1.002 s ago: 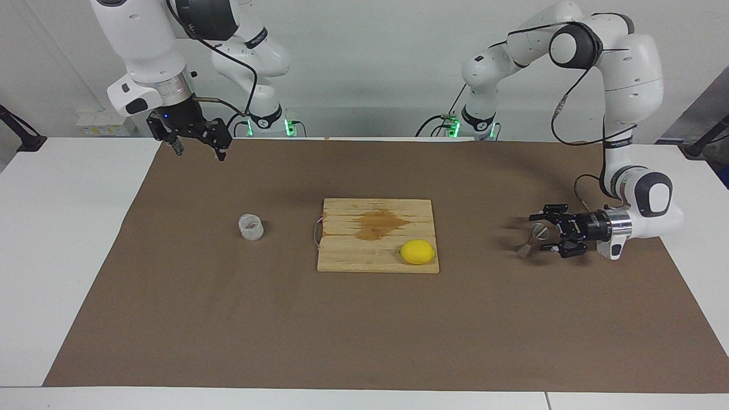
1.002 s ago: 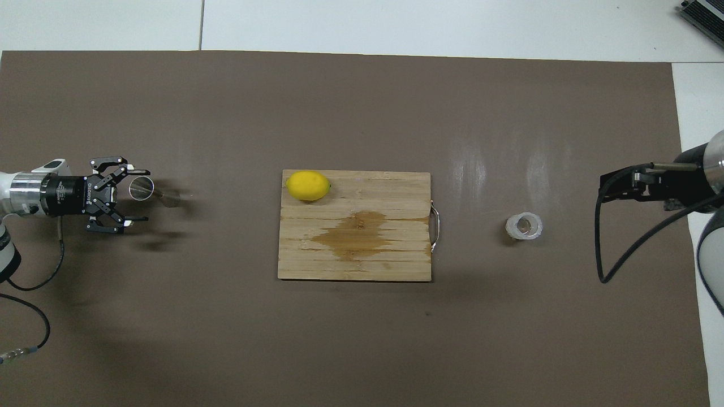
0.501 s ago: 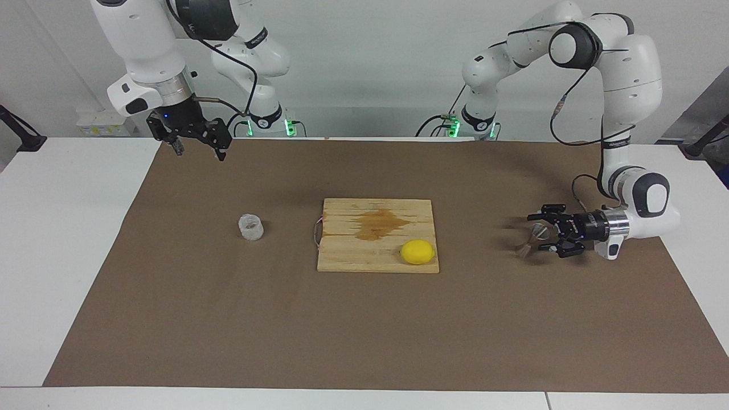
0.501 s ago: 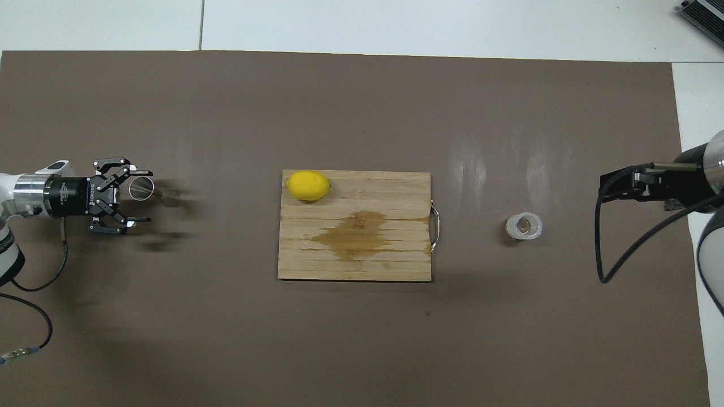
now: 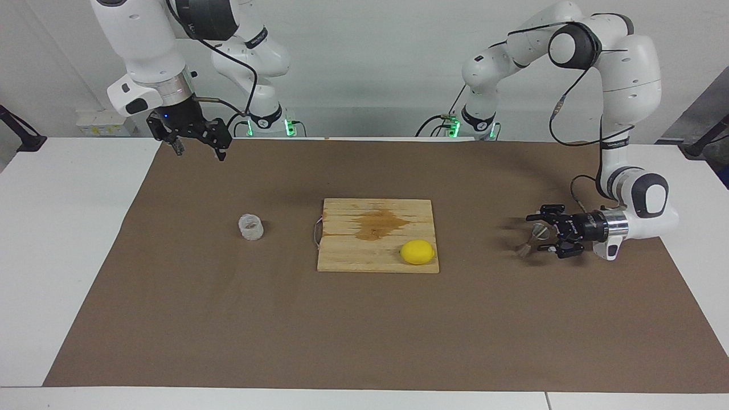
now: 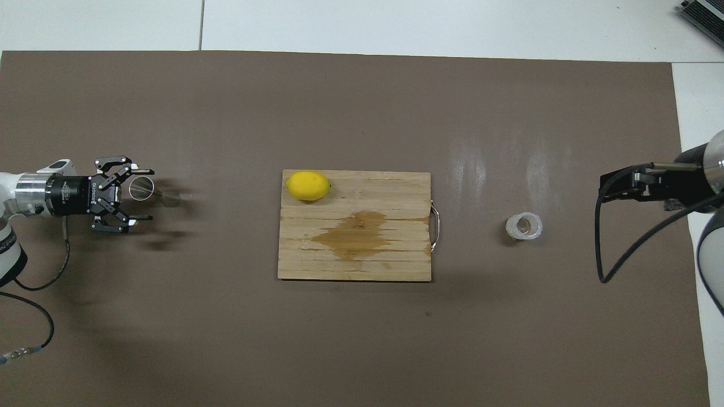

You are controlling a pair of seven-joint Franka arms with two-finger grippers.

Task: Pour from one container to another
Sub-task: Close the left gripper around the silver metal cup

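From across the table: my left gripper (image 5: 538, 232) lies low and level over the brown mat (image 5: 364, 319) at the left arm's end of the table, fingers spread wide and pointing toward the cutting board. The silver jigger (image 5: 531, 239) stands on the mat between those fingers, tilted as seen here; whether a finger touches it I cannot tell. My right gripper (image 5: 197, 149) hangs high over the mat's edge at the right arm's end of the table, about midway between the table's near and far sides, jaws apart and holding nothing; that arm waits. The clear textured cup (image 5: 251, 226) sits upright on the mat beside the board's wire handle, toward the right arm's end and well apart from both grippers. The wooden cutting board (image 5: 347, 250) lies mid-table with a dark wet stain (image 5: 379, 222) on it and a lemon (image 5: 417, 252) on its corner farther from the robots, toward the left arm's end.

From overhead: my left gripper (image 6: 136, 195) reaches in level from the mat's (image 6: 362, 113) edge, fingers parted, with the jigger's (image 6: 141, 188) open mouth showing as a ring close against the finger farther from the robots. The cup (image 6: 524, 226) stands alone near the board's handle, with the right gripper (image 6: 625, 186) raised above the mat's end. The lemon (image 6: 307, 185) rests on the board (image 6: 396, 260), and the stain (image 6: 353, 236) spreads across the middle.
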